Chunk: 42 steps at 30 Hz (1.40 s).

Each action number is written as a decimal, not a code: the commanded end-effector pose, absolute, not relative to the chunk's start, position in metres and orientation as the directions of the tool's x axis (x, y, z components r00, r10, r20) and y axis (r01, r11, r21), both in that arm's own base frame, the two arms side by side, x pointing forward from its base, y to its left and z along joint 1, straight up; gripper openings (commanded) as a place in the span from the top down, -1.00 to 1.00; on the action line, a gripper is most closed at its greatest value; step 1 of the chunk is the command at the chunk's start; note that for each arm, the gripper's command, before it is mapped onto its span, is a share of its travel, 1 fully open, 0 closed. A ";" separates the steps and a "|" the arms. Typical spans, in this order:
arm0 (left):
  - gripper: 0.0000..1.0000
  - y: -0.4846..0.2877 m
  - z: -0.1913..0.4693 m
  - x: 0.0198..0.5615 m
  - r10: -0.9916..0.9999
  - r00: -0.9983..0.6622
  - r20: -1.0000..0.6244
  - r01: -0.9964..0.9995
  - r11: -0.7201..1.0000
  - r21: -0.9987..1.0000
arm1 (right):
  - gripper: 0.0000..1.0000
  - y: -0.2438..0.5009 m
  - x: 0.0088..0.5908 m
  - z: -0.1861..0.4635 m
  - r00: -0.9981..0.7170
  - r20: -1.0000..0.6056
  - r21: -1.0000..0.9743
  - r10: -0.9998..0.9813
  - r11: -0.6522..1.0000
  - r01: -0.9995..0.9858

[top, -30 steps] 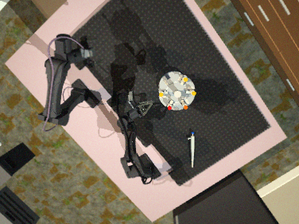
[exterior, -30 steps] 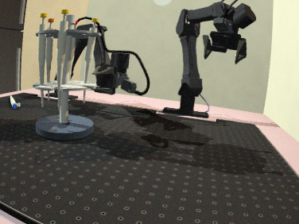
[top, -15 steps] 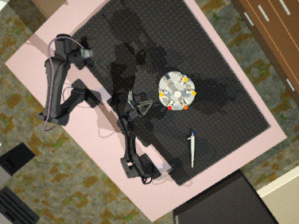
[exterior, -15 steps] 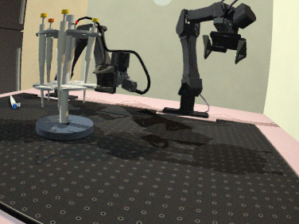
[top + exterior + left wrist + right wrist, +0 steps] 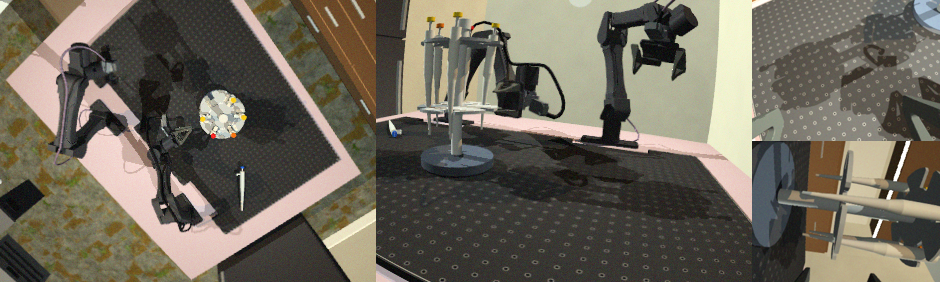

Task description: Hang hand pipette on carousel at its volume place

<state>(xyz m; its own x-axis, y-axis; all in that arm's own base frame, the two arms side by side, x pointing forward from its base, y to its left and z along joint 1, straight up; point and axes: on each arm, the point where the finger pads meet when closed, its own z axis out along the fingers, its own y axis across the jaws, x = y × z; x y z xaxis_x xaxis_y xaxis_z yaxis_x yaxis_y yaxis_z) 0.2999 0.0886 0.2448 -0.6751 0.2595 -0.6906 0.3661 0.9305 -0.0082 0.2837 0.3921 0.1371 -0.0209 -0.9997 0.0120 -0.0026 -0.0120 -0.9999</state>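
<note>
Well, in the top view the pipette lies loose on the dark dotted mat over the pink counter, right of centre and low in the frame. It is slim and off-white, with a blue push button at its thick end and a small hook standing out to the picture's left just under that. Its long axis runs nearly up and down the frame, button up toward the carousel, narrow tip down; the volume on the button is too small to read. The carousel carries pipettes with yellow, orange and red buttons. In the exterior view the loose pipette is at the far left, foreshortened, its blue end toward the viewer, the body receding up and slightly left. There the left tool hangs wide open, well apart from the carousel. The left wrist view shows its spread fingers over the mat, the blue base at upper right. In the right wrist view the hanging pipettes lie across the frame, and the right tool stands half open with nothing gripped, its fingertips at the bottom edge.
</note>
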 end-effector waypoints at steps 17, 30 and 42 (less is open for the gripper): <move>-1.00 0.091 0.253 0.304 0.266 -0.650 -0.712 0.371 0.929 0.008 | 0.02 0.395 0.320 0.142 -0.026 -0.014 -1.000 -1.000 0.014 0.003; -1.00 0.091 0.253 0.304 0.266 -0.650 -0.712 0.371 0.929 0.008 | 0.02 0.394 0.338 0.155 -0.025 -0.046 -0.999 -0.999 0.045 0.015; -1.00 0.091 0.253 0.304 0.266 -0.650 -0.712 0.371 0.929 0.008 | 0.02 0.393 0.358 0.143 -0.026 -0.017 -1.000 -1.000 0.017 0.004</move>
<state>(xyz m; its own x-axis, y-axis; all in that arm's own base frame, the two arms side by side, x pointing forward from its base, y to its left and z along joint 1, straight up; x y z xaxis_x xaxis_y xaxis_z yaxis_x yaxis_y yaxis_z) 0.2999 0.0886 0.2448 -0.6751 0.2595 -0.6906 0.3661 0.9305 -0.0082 0.3479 0.3894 0.1355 -0.0288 -0.9995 0.0147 -0.0052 -0.0146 -0.9999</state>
